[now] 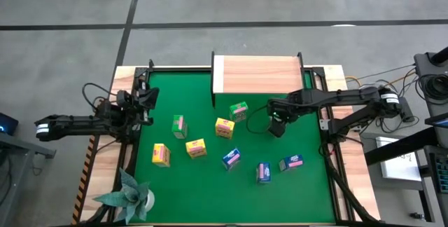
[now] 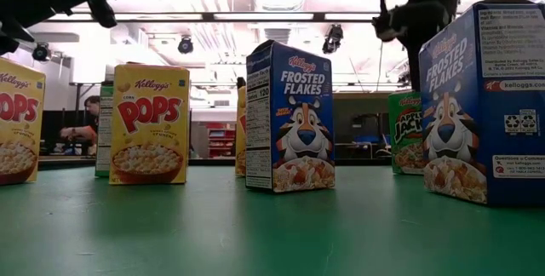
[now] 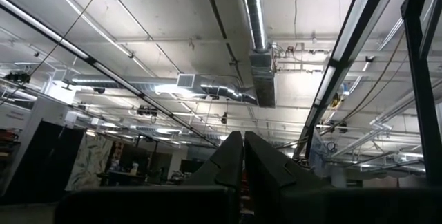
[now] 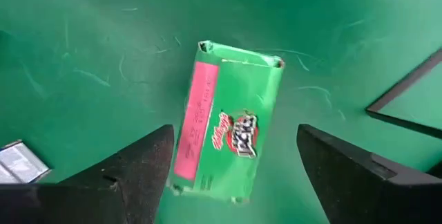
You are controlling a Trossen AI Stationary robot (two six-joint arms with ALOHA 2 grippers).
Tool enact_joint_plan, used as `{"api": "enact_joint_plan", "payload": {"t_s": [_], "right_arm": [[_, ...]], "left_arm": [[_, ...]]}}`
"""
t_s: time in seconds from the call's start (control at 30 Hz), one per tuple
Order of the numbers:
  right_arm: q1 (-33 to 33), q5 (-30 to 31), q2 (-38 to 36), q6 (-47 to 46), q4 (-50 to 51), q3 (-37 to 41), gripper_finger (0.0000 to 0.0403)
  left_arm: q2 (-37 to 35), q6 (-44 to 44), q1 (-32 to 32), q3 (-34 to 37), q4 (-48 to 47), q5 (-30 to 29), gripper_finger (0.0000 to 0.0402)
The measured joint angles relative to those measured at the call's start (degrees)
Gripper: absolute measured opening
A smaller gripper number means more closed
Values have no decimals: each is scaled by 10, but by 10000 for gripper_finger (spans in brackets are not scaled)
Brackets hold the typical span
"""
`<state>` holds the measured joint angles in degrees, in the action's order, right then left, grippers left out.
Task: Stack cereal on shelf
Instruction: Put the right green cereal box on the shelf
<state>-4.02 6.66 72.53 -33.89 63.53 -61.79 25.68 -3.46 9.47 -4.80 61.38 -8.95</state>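
Observation:
A green cereal box (image 4: 228,124) stands on the green mat (image 1: 308,185), straight below my right gripper (image 4: 235,131). That gripper is open and points down, one finger on each side of the box and above it, touching nothing. In the high view my right gripper (image 1: 278,125) covers this box; in the low view the box (image 2: 404,131) stands upright under the arm. The shelf (image 1: 255,73) is at the mat's far edge. My left gripper (image 3: 242,158) is shut with nothing in it. It waits at the mat's left edge (image 1: 143,101), pointing up.
More cereal boxes stand spread over the mat: green ones (image 1: 238,111) (image 1: 178,124), yellow ones (image 1: 224,127) (image 1: 196,148) (image 1: 161,155) and blue ones (image 1: 231,159) (image 1: 263,172) (image 1: 290,162). A teal paper plant (image 1: 129,195) sits at the near left corner.

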Motion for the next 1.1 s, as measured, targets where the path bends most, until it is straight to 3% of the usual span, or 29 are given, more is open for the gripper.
{"api": "enact_joint_plan", "payload": {"t_s": [0.2, 0.77, 0.93, 1.1], "right_arm": [[0, 0, 0, 16, -48, 32, 280], [0, -2, 0, 32, -53, 24, 164], [0, -23, -1, 48, -42, -12, 154], [-4, -22, -1, 61, 52, -104, 153]], "left_arm": [[2, -1, 0, 0, -11, 0, 0], [2, -5, 0, 0, -24, 0, 0], [2, -5, 0, 0, -24, 0, 0], [2, -7, 0, 0, -23, 0, 0]]}}
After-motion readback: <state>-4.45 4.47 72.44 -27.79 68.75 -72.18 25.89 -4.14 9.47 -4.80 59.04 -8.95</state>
